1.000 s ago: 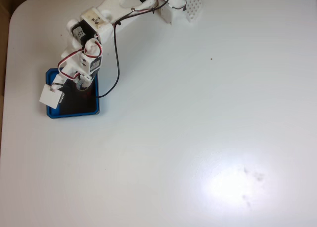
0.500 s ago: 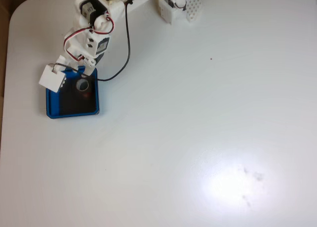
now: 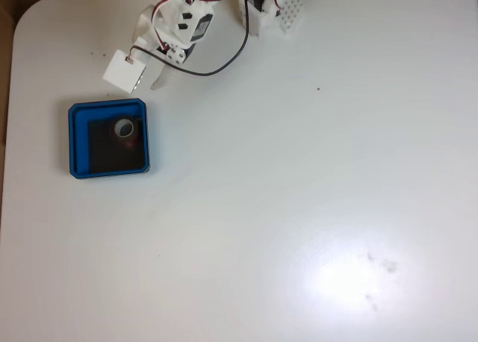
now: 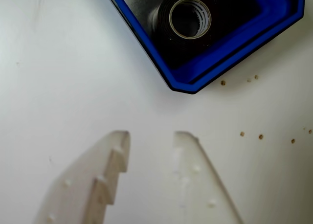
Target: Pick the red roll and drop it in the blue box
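A small red ring-shaped tape roll (image 3: 125,130) lies inside the shallow bright-blue plastic box (image 3: 79,140); the empty hand (image 4: 150,142) hangs parted above the white tabletop (image 3: 299,193).

One red roll (image 3: 125,129) is seen inside one blue box (image 3: 78,114) at nine o'clock on a single white desk (image 3: 299,193); one hand (image 4: 151,136), with two fingers, is counted.

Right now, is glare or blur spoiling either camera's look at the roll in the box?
Fixed view: a bright glare patch washes the table at lower right, far from the blue box; the red roll reads small but clear. Wrist view: the roll and box rim are sharp enough, while the open tool looks soft and pale against the white table.
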{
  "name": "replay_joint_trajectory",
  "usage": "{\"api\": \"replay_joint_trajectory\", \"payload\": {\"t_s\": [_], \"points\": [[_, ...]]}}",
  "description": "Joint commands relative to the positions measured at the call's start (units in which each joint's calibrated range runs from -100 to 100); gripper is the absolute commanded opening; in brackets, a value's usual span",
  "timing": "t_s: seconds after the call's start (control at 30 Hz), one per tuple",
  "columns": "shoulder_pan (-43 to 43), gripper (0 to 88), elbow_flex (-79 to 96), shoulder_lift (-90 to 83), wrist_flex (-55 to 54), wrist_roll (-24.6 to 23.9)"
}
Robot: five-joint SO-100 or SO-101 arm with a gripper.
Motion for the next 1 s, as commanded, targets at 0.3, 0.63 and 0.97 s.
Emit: {"api": "replay_joint_trajectory", "payload": {"t_s": [0.3,0.63,0.97], "points": [[-6.5,8.3,33.7,-29.0,-10.9,0.2],[-13.0,8.3,48.9,-45.4,-13.8,0.2],[-20.4,8.3,62.1,-55.2,-25.5,0.3]]}}
